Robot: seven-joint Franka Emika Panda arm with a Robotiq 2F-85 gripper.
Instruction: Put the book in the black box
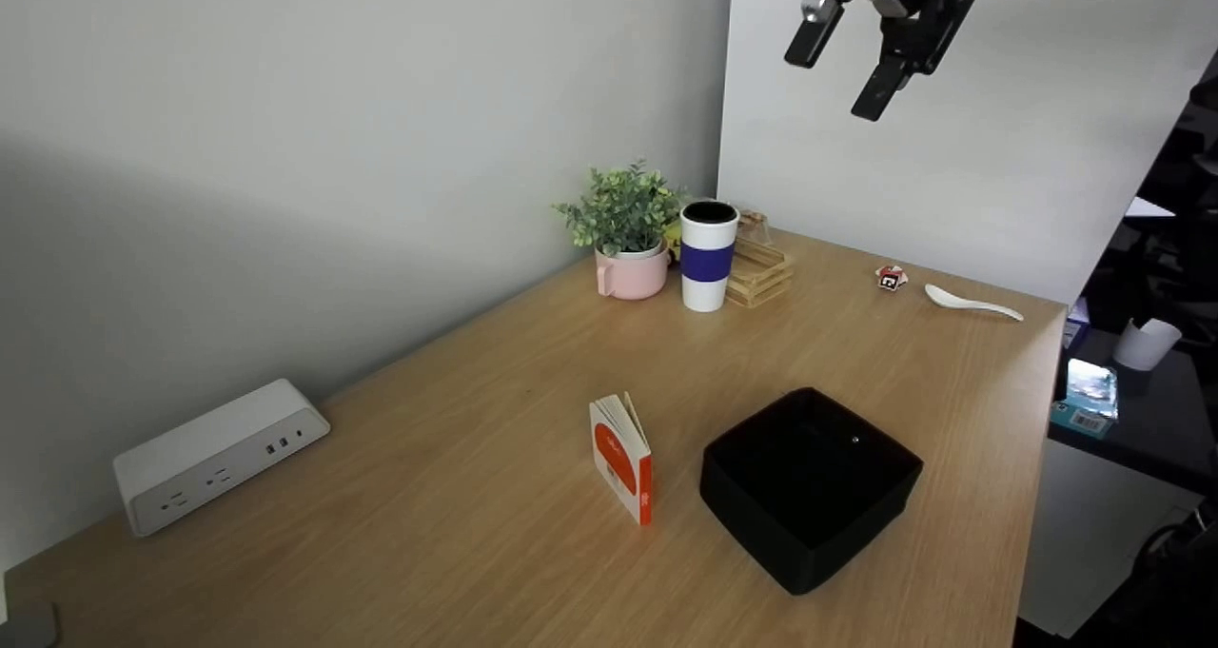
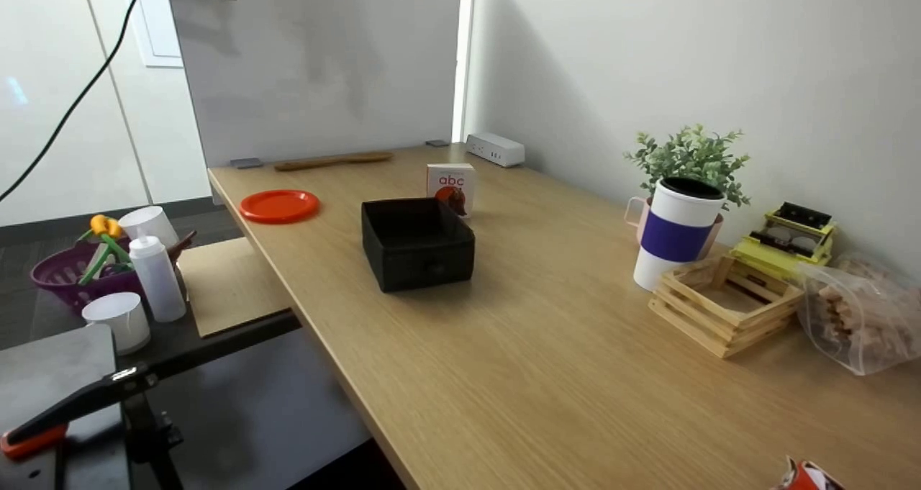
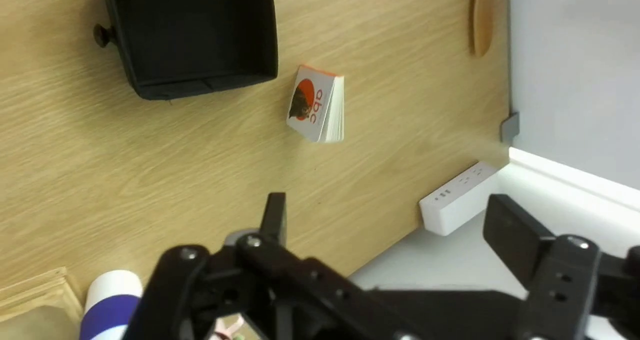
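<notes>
Orange-and-white book (image 1: pixel 620 462) upright near the black box (image 1: pixel 752 526), covers slightly spread, probably what steadies it | My end effector (image 1: pixel 836 84) is higher than the box, fingers apart, nothing between, likely for clearance | I can't make out the box's dark floor; in an exterior view it hides a lower corner of the book (image 2: pixel 452 188)

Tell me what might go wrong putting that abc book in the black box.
The book stands upright, so a nudge could topple it. Its pages are slightly fanned, so a grip might catch only some of them. The black box stands close beside the book, so the open end effector may bump the box on approach.
</notes>
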